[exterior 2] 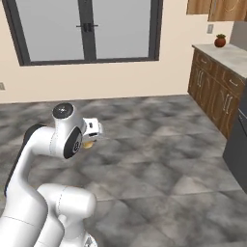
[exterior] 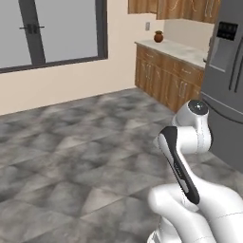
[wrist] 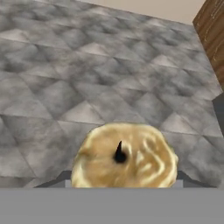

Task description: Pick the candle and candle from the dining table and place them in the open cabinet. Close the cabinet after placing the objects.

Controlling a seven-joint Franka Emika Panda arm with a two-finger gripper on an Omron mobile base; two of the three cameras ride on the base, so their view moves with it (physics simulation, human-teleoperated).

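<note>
The short golden-tan candle [wrist: 124, 156] sits right in the hand [wrist: 122, 186], held between its two dark fingers, which are part-way closed against its sides. From the hand's own camera I see the candle's round top and its small black wick, so the candle's axis runs along the hand's line of sight, away from the fingers. In the right base view a sliver of tan [exterior 2: 88, 144] shows under the white hand, which is tucked close in front of the arm's upper joint.

Below and ahead of the hand there is only the grey stone-patterned floor [exterior: 71, 156]. What matters for the move to come is where the cabinet lies: light-brown wall cabinets [exterior: 190, 8] hang high at the far right, above a worktop [exterior: 178, 50] carrying a small brown pot [exterior: 158, 36], beside the grey fridge [exterior: 228, 71]. So the goal is up and off to the right of the hand, well apart from it. I judge the base has more driving to do before any reach. I cannot tell which cabinet door stands open.
</note>
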